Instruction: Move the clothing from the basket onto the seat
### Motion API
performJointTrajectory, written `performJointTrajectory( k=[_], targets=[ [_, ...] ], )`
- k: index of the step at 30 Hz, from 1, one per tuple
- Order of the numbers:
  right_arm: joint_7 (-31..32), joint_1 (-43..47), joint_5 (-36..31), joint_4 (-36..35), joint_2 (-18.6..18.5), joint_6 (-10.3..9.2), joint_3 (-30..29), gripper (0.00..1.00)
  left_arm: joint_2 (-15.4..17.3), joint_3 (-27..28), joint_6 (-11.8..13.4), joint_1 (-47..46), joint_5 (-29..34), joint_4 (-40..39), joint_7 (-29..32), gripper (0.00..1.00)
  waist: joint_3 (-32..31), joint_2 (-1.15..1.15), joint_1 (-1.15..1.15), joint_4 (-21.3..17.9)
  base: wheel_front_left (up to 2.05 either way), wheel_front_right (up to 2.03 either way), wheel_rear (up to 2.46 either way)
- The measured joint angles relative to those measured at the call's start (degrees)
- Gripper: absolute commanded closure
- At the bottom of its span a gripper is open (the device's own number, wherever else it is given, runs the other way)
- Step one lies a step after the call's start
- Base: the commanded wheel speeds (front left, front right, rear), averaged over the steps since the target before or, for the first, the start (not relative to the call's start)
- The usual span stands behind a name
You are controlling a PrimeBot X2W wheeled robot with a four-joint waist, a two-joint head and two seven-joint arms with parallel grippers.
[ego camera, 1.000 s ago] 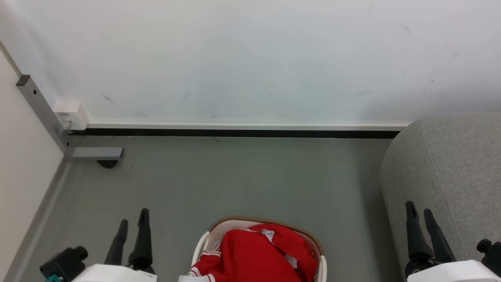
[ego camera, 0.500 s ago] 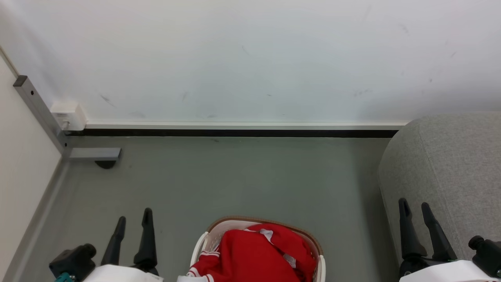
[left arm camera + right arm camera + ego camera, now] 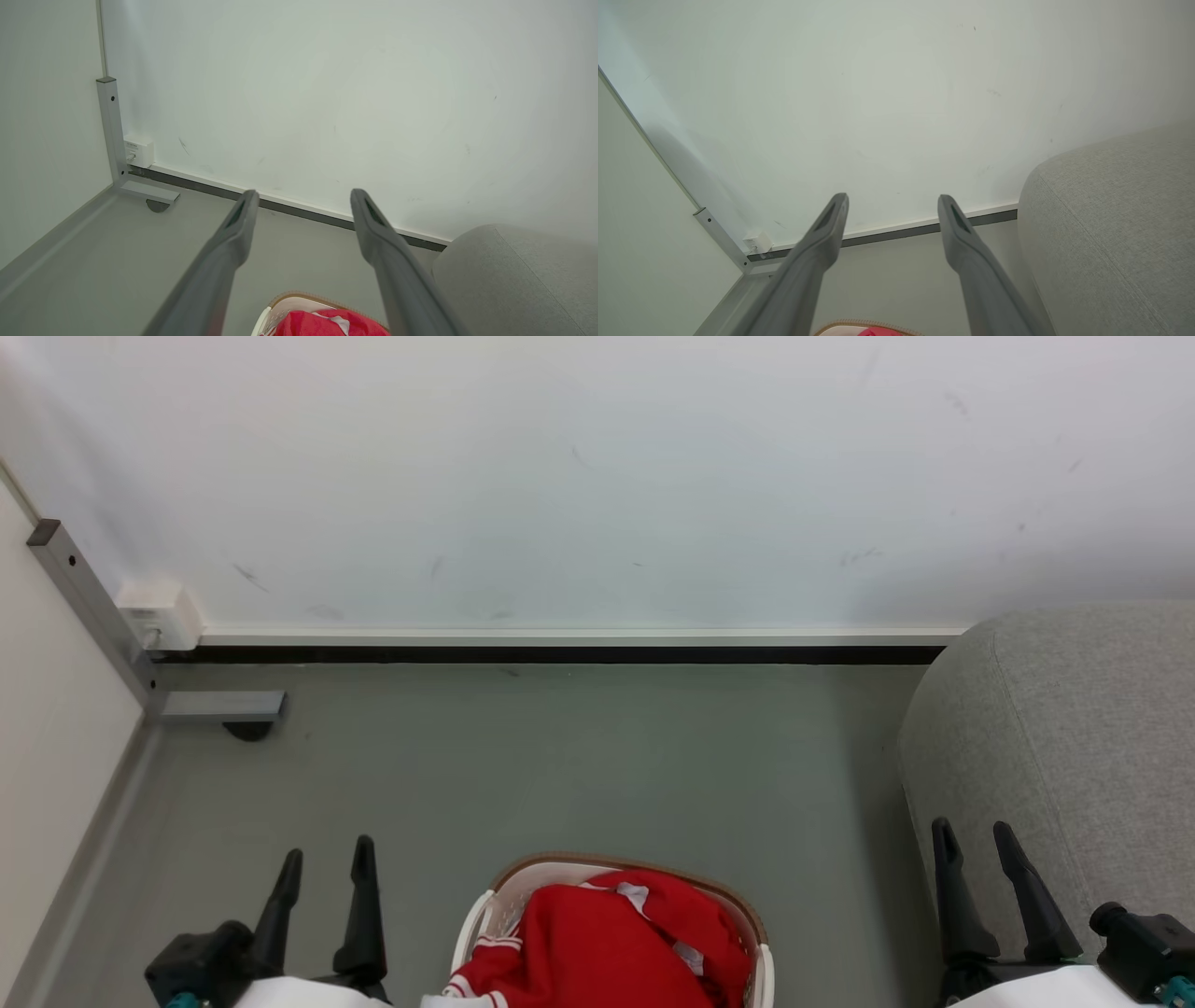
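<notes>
Clothing (image 3: 597,947): lay heaped in the basket (image 3: 495,896).
Left hand (image 3: 329,849): gaped wide, empty, left of the basket.
Right hand (image 3: 971,828): gaped wide, empty, near the seat (image 3: 1074,709).

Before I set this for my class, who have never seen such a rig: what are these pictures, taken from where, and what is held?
This is a wheeled robot with two arms, each ending in a dark two-fingered gripper. One picture looks down from its head: the left gripper at lower left, the right gripper at lower right, both open, holding nothing. The other two come from wrist cameras looking along each arm's fingers. On the grey floor stands a cream-white, brown-rimmed perforated plastic basket, holding bright red fabric clothing with white striped trim. At the right is a large light grey upholstered seat.
</notes>
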Motion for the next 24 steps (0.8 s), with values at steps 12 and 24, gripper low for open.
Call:
performJointTrajectory(
  k=[12, 24],
  targets=[
    [-1.6, 0.0, -5.0, 0.3, -0.1, 0.00, 0.7, 0.00, 0.5, -1.3, 1.3, 0.5, 5.9, -1.1, -1.6, 0.00, -0.2, 0.00, 0.00, -0.5, 0.00, 0.00, 0.00],
    [-3.0, 0.0, -8.9, 0.2, -0.1, 0.00, 1.1, 0.00, 0.7, -2.0, 2.0, 0.7, 11.0, -2.0, -3.0, 0.00, -0.2, 0.00, 0.00, -0.9, 0.00, 0.00, 0.00]
  ],
)
